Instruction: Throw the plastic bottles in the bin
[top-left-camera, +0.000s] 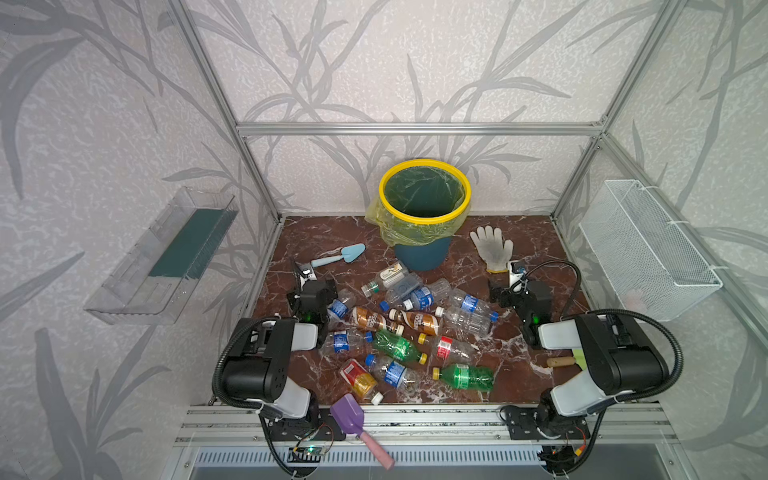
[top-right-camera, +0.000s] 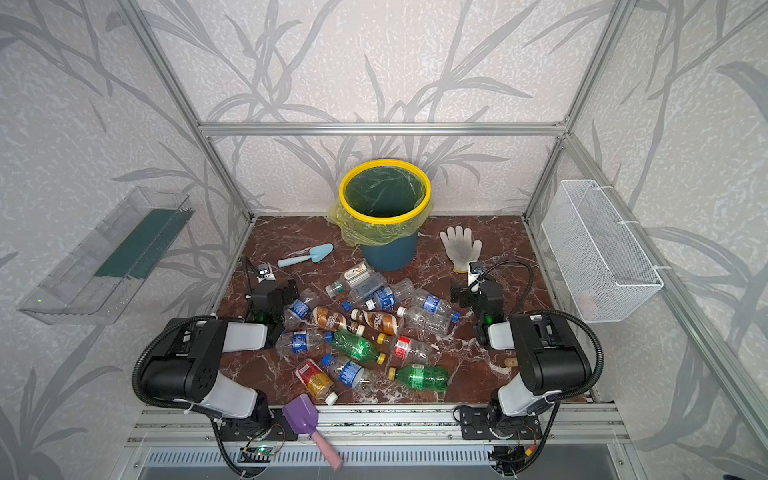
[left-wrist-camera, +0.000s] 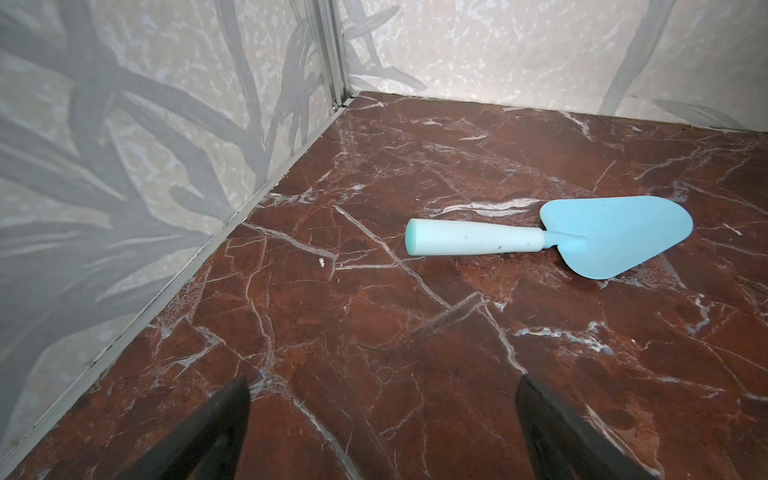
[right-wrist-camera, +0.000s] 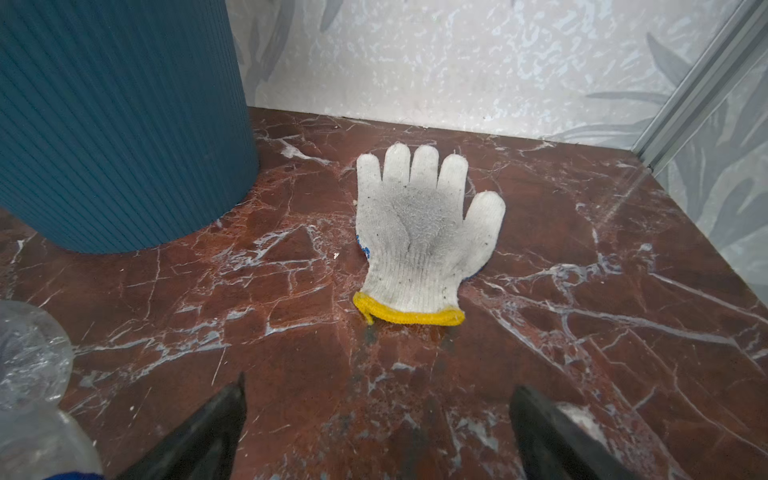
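The left gripper (left-wrist-camera: 384, 378) and right gripper (right-wrist-camera: 380, 380) gape empty. The small clear, green and brown plastic bottles (top-left-camera: 395, 345) lie between them, with the round yellow-rimmed teal bin (top-left-camera: 422, 255) beyond. Grasp an outer bottle mid-body.

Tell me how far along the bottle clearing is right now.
Done: nothing that shows; no bottle is visible inside the bin in both top views. In hand: nothing. The left pincer is open and empty, facing the trowel; the right pincer is open and empty, facing the glove. Left: the whole pile of plastic bottles lies on the table.
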